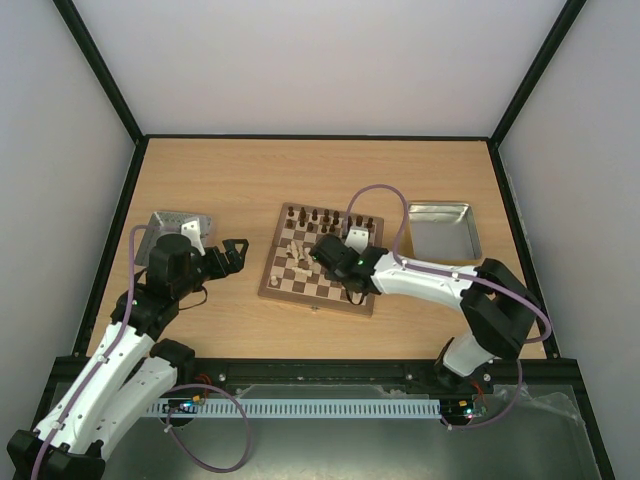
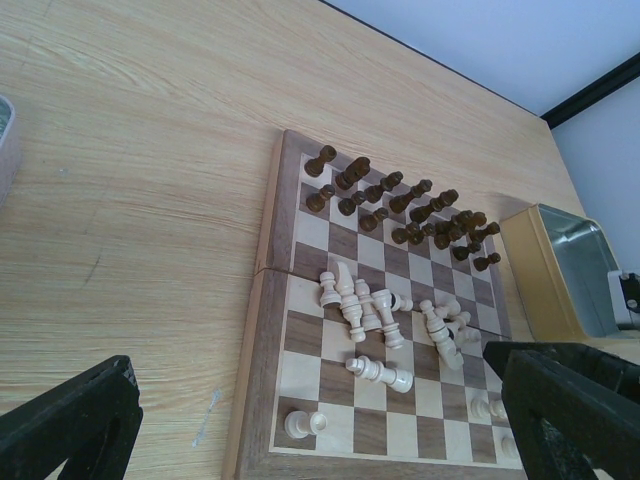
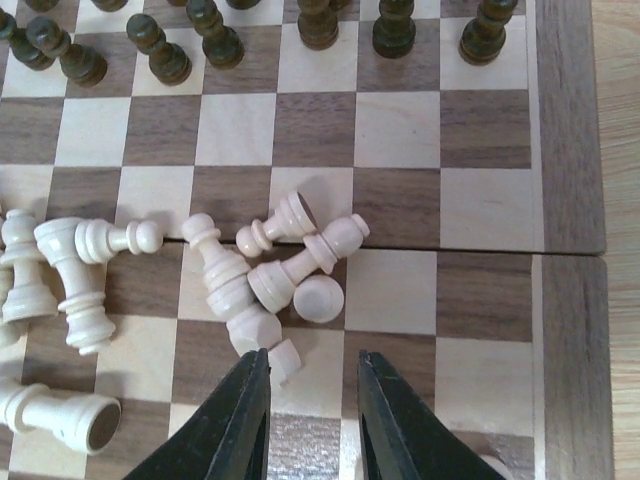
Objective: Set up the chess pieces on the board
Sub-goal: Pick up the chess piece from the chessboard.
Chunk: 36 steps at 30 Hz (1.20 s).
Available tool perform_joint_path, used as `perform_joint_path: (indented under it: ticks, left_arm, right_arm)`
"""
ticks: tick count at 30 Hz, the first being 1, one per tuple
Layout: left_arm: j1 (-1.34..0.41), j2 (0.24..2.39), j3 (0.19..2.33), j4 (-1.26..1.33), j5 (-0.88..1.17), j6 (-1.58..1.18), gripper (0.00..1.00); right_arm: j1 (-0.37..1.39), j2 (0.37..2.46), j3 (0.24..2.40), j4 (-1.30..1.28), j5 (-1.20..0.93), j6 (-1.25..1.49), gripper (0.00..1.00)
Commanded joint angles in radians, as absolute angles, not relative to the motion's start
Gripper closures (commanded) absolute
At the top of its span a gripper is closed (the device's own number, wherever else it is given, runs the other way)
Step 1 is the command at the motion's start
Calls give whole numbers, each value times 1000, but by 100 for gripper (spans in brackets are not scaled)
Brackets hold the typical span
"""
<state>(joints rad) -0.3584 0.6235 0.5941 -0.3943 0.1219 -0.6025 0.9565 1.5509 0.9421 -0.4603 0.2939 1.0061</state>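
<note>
cream chess pieces [image 3: 290, 275] lie toppled on the board [image 3: 570, 150]; right pincer [image 3: 312, 356] and left pincer [image 1: 239, 255] gape empty.

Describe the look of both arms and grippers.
The left arm and right arm have white links, black joints and a looping purple cable each. The left gripper and right gripper are black, with tapered fingers. A green light glows near the right wrist.

Board [image 3: 572, 150] is smooth wood with visible grain and a satin sheen. Pale chess pieces [image 3: 300, 268] on it are turned wood, lightly glossy; dark chess pieces [image 3: 215, 40] look shinier. Table [image 2: 150, 150] under the board is matt wood-grain. Tray right of the board [image 1: 445, 232] is bare reflective metal; tray left of the board [image 1: 175, 220] is duller grey metal. Right gripper [image 3: 313, 360] fingers [image 3: 235, 430] are matt black plastic.
</note>
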Motion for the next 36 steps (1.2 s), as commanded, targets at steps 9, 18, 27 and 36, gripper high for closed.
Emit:
perform_joint_path:
  ticks: [9,18,27,36]
  left_arm:
    - [-351,624,586,-388,112,-604,0]
    - [-351,626,585,-389,113,-604,0]
    - [-351,623,586,-390,114,-604,0]
    - [-351,624,586,-387,115,-603,0]
  right_arm:
    - [897,1633,1005,-414,347,986,81]
    - [880,1672,1014,-403,309,950,84]
    - [880,1655,1014,-422,317,942,97]
    - [880,1539,997,-455,291,930,97]
